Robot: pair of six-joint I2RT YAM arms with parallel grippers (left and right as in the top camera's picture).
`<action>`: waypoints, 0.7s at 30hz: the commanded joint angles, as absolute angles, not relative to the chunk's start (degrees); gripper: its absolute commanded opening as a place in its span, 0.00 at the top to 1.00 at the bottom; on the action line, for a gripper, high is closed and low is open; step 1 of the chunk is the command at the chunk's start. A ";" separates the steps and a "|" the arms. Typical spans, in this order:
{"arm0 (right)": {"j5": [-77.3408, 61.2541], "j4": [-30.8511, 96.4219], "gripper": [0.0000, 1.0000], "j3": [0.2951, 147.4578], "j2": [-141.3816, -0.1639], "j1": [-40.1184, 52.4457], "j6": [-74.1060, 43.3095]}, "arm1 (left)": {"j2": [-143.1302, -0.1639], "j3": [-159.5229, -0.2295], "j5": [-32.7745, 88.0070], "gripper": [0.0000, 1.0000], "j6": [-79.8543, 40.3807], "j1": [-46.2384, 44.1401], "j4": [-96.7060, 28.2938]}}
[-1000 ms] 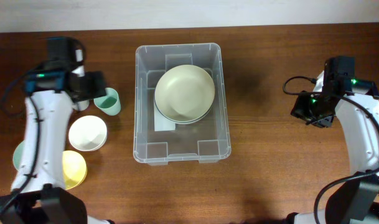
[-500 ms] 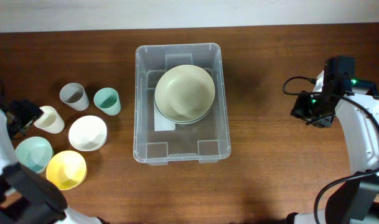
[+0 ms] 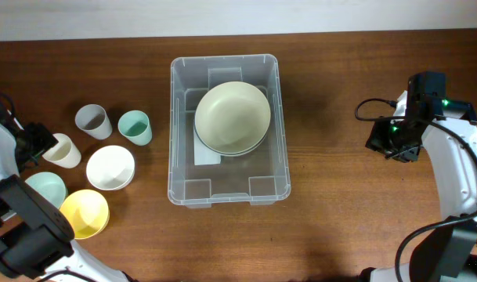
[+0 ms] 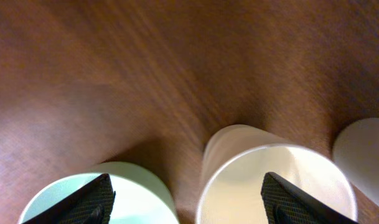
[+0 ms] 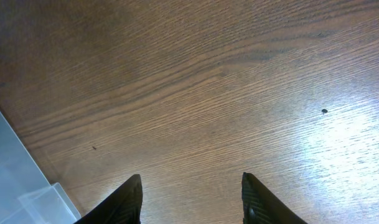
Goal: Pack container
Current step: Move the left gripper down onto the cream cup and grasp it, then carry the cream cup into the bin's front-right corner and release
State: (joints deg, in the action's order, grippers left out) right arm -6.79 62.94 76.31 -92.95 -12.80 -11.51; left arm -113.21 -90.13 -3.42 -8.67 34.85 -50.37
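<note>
The left arm has swung from the cups beside the container (image 3: 229, 189) out to the surface's left edge, so the cream cup (image 4: 273, 180) looks like the next pick. The left gripper (image 4: 186, 180) gapes wide and empty, one finger over the cup's mouth; contact is hard to judge. The container sits mid-surface, holding a pale bowl (image 3: 232, 116). The right gripper (image 5: 189, 186) hangs open and empty.

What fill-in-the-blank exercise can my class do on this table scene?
The pale green bowl rests ____ the container.
The yellow bowl stands to the container's ____.
The right gripper hovers over the table, jaws ____.
Missing words: inside; left; open.
</note>
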 commanded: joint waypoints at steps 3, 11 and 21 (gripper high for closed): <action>-6.90 63.00 0.53 76.14 -92.58 -12.43 -10.94 | -118.26 -91.13 0.67 0.24 -6.55 34.87 -50.30; -6.92 63.11 0.53 76.14 -92.58 -12.43 -10.94 | -119.26 -91.13 0.71 0.73 -6.57 34.61 -50.11; -6.90 63.18 0.53 76.14 -92.58 -12.43 -10.74 | -116.66 -100.20 0.71 1.00 -6.59 34.04 -57.49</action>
State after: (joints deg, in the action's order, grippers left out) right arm -6.81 62.98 76.31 -92.95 -12.80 -11.53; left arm -118.96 -94.85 0.23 -6.83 34.74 -55.18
